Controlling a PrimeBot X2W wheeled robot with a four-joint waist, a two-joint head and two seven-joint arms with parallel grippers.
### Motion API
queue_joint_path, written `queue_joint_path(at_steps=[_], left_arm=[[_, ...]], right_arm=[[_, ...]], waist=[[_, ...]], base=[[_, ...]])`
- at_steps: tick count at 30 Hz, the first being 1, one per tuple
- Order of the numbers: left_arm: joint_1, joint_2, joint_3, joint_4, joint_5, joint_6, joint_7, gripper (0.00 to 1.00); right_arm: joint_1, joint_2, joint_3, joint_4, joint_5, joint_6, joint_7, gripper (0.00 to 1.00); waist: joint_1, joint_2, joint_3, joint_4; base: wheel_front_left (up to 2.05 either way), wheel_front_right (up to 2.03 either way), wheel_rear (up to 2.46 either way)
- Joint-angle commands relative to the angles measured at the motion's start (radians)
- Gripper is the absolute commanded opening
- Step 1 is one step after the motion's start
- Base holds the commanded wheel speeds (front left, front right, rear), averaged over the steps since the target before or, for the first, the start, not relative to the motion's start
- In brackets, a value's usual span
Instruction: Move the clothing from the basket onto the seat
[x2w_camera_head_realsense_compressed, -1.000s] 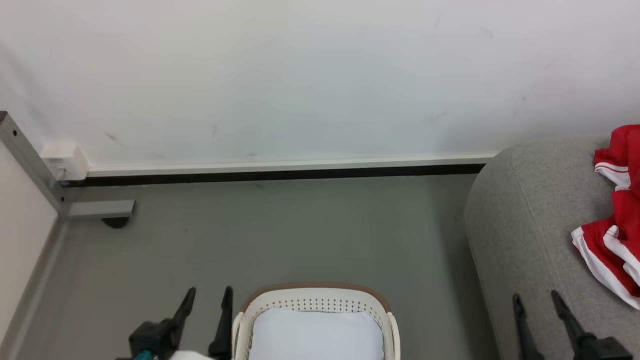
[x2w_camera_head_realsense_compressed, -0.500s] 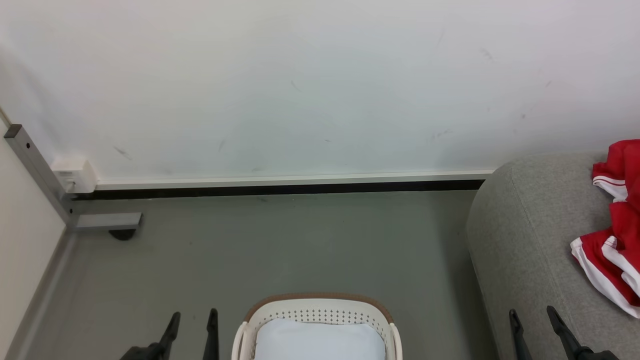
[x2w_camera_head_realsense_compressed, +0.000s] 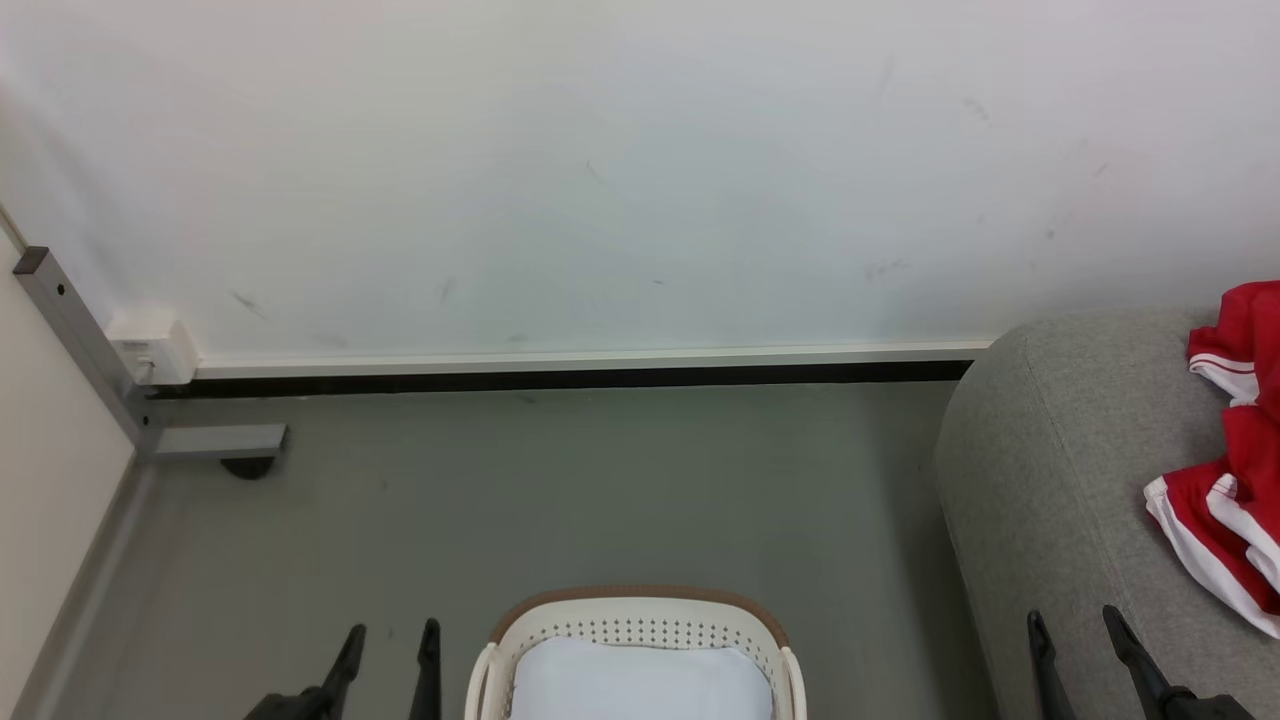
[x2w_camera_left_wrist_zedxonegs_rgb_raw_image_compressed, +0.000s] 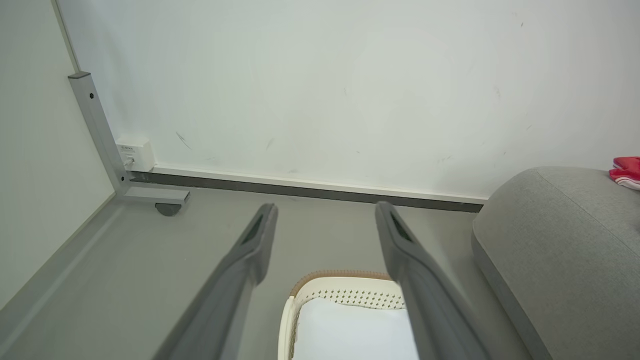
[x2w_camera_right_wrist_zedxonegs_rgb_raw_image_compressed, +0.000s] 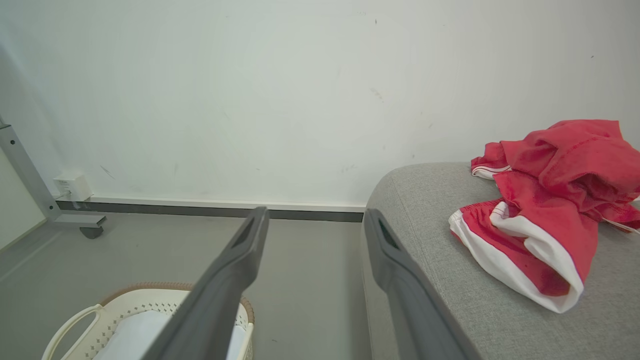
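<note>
At left, my left gripper (x2w_camera_head_realsense_compressed: 392, 650) hangs low just beside the basket (x2w_camera_head_realsense_compressed: 640, 596), jaws spread wide and holding nothing. The basket, cream with perforated walls and a brown rim band, stands on the grey floor (x2w_camera_head_realsense_compressed: 600, 480) between my two arms. The part in view shows a bare pale bottom, and its near half is cut off.

Further right, my right gripper (x2w_camera_head_realsense_compressed: 1072, 635) hovers at the rounded end of the seat (x2w_camera_head_realsense_compressed: 1040, 450), a light-grey fabric sofa, its jaws likewise spread and empty.

At far right, the clothing (x2w_camera_right_wrist_zedxonegs_rgb_raw_image_compressed: 545, 210) lies crumpled on the seat cushion, well apart from both grippers. It is a pile of red sports garments with white stripe trim along the hems and a white panel, and some folds stand up.

I judge it light, limp and not fragile. It would sag and trail from any grip, and the smooth fabric may slip. Should a piece need shifting, the best hold looks like a raised fold or a white-trimmed hem, pinched deep.
</note>
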Motion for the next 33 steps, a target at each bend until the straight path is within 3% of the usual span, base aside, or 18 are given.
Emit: queue_joint_path(at_steps=[1, 6, 7, 11, 33], left_arm=[[-0.001, 0.002, 0.004, 0.001, 0.016, -0.004, -0.001, 1.00], [-0.005, 0.000, 0.012, 0.006, 0.019, -0.009, -0.001, 1.00], [-0.002, -0.002, 0.008, 0.004, 0.005, -0.008, 0.000, 0.00], [0.015, -0.007, 0.003, 0.038, 0.002, -0.009, 0.003, 0.00], [-0.023, -0.006, 0.057, 0.007, -0.399, -0.034, 0.108, 0.00]], right_arm=[[-0.005, 0.000, -0.004, 0.002, 0.004, -0.002, 0.000, 1.00], [-0.008, 0.000, 0.002, 0.002, 0.006, -0.002, 0.000, 1.00], [-0.003, 0.000, 0.004, 0.000, 0.000, 0.000, 0.000, 0.00], [0.017, 0.006, 0.006, 0.031, 0.002, 0.000, 0.002, 0.00], [-0.024, 0.003, -0.023, -0.001, 0.416, 0.000, 0.107, 0.00]], waist=[[0.0001, -0.0001, 0.000, 0.000], [0.0001, -0.0001, 0.001, -0.001], [0.0001, -0.0001, 0.001, 0.000], [0.0001, -0.0001, 0.001, 0.000], [0.0001, -0.0001, 0.011, 0.010]], base=[[0.00, 0.00, 0.00], [0.00, 0.00, 0.00], [0.00, 0.00, 0.00], [0.00, 0.00, 0.00], [0.00, 0.00, 0.00]])
